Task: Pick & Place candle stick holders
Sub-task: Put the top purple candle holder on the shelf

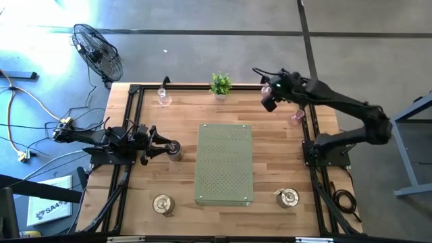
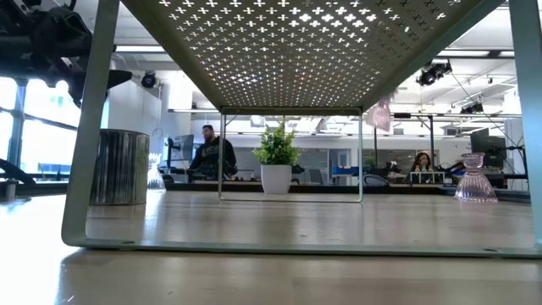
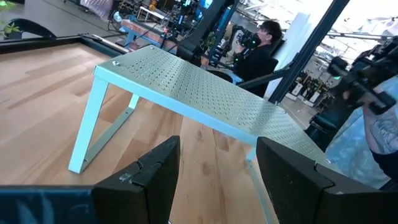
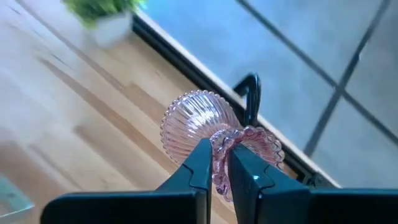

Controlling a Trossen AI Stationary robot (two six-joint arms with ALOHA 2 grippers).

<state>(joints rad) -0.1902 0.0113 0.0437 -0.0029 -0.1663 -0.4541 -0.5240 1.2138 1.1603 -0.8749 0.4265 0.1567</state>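
Candle stick holders: six on or over the wooden table point(image 1: 135, 202), three silver metal and three pink or clear glass.
Held pink holder: a ribbed pink glass holder point(image 4: 214, 134) is pinched by its frilled rim in the right gripper point(image 4: 217, 163), lifted above the table's far edge, near the potted plant point(image 1: 220, 84).
Right gripper: fingers nearly closed, clamped on the glass rim; the arm reaches in from the right side to the far right corner.
Left gripper: the left gripper point(image 1: 162, 146) is raised over the table's left side, fingers point(image 3: 155, 165) parted; the high view shows a silver holder point(image 1: 175, 149) at its tips, but whether they touch cannot be told.
Other silver holders: one point(image 1: 162, 204) near the front left, one point(image 1: 287, 197) near the front right, both standing apart from everything else.
Other glass holders: a clear one point(image 1: 164, 98) at the far left edge, a pink one point(image 1: 296, 119) by the right rail.
Perforated stand: a pale green perforated metal stand point(image 1: 224, 163) occupies the table's middle; nothing rests on its top.
Open room: bare wood lies on both sides of the stand and along the front edge between the two front silver holders.
Edges: a black frame rail point(image 1: 129, 115) runs along the table's sides and far edge.
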